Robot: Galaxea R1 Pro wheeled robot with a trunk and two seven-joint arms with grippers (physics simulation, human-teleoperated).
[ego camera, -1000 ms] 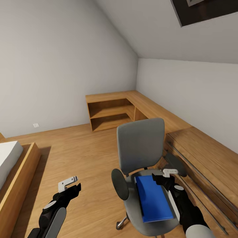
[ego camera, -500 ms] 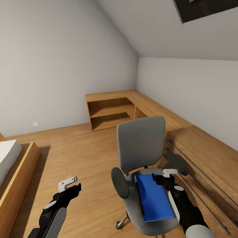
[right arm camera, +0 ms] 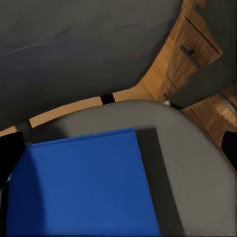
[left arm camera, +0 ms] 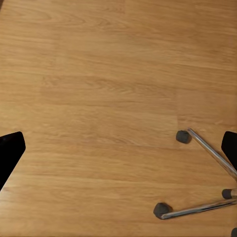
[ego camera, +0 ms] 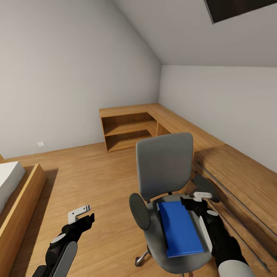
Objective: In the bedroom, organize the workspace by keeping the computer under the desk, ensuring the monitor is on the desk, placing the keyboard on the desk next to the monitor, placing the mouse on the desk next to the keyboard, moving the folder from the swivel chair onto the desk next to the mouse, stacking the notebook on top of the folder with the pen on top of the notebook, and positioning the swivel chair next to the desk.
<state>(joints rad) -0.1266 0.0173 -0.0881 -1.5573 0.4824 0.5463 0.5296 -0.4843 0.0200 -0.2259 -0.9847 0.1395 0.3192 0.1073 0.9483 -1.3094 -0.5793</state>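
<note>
Right pincer (ego camera: pixel 193 200) above folder (ego camera: pixel 179 228), long axis toward swivel chair (ego camera: pixel 164 169) backrest

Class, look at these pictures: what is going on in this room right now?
A two-armed robot faces a grey padded swivel chair on a wooden floor. A flat bright blue folder lies on the seat. The right tool hangs open over the folder's far right corner, not gripping it. The left tool is open over bare floor, holding nothing.
</note>
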